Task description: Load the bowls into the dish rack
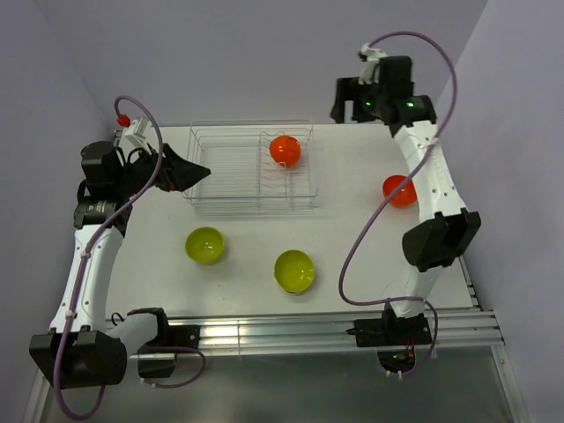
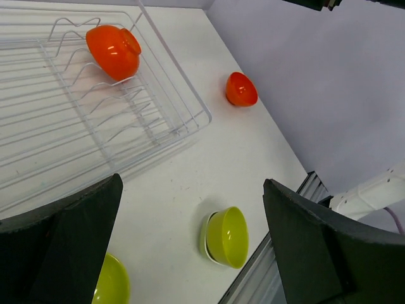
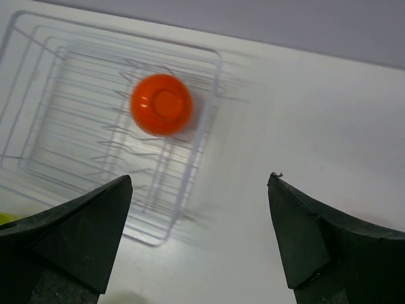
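So the biggest thing here is the white tabletop (image 1: 251, 264), and on the far half of it sits the dish rack (image 1: 238, 204), a thin wire basket with a row of upright prongs at its right end.

The left end effector (image 2: 192, 183) is wide open with nothing between the fingers. From above it hangs just beside the left short end of the dish rack, pointing in toward it. Its wrist camera shows the rack up and to the left, and one green bowl low down between the two fingers but well apart from them.

The right end effector (image 3: 199, 179) is wide open too and holds nothing. It's up high over the far right corner of the tabletop, off past the right end of the rack. From its wrist camera the rack's right end is up and to the left.

Bowls: one orange bowl (image 1: 285, 150) is in the dish rack, leaning in the prongs near the far right corner with its base turned up. It's well apart from both end effectors. A second orange bowl (image 1: 397, 189) sits on the tabletop to the right of the rack, and from above it is partly hidden behind the right arm (image 1: 432, 176). Two lime-green bowls (image 1: 204, 244) (image 1: 294, 270) sit open side up on the near half, in front of the rack and apart from each other.
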